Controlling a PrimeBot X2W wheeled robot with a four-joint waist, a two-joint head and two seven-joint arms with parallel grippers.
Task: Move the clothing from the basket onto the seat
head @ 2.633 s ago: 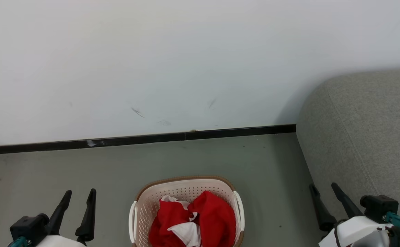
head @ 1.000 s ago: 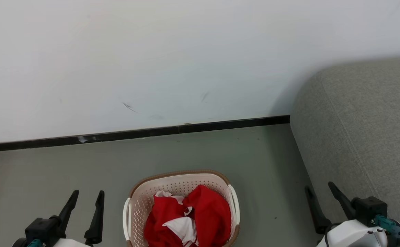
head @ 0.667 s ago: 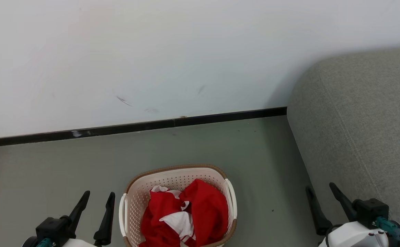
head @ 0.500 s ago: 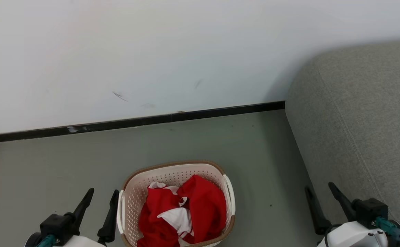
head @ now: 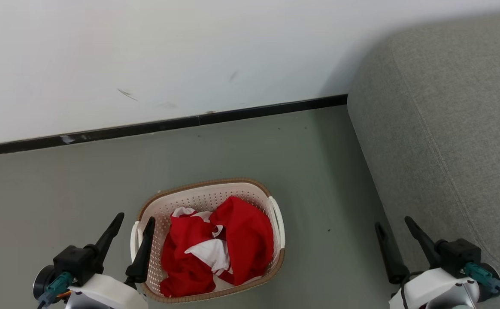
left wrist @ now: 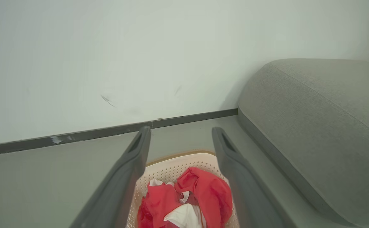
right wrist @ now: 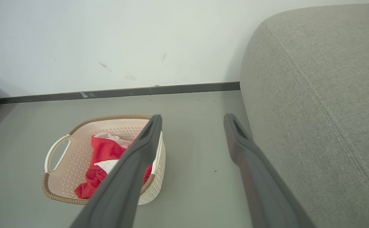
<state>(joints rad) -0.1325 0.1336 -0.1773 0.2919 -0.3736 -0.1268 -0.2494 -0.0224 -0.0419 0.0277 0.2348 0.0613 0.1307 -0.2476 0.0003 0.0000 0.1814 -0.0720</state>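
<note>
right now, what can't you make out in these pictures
- Head view: most of the basket floor lies under the red clothing; the crumpled heap hides how many garments there are.
- Left wrist view: fingers of the left hand cover the basket's sides; the bottom edge cuts off its near end.
- Every view: the grey sofa runs past the frame edge.

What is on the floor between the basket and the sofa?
Bare grey floor with one small dark speck separates the basket from the sofa. The head view and the right wrist view both show this.
</note>
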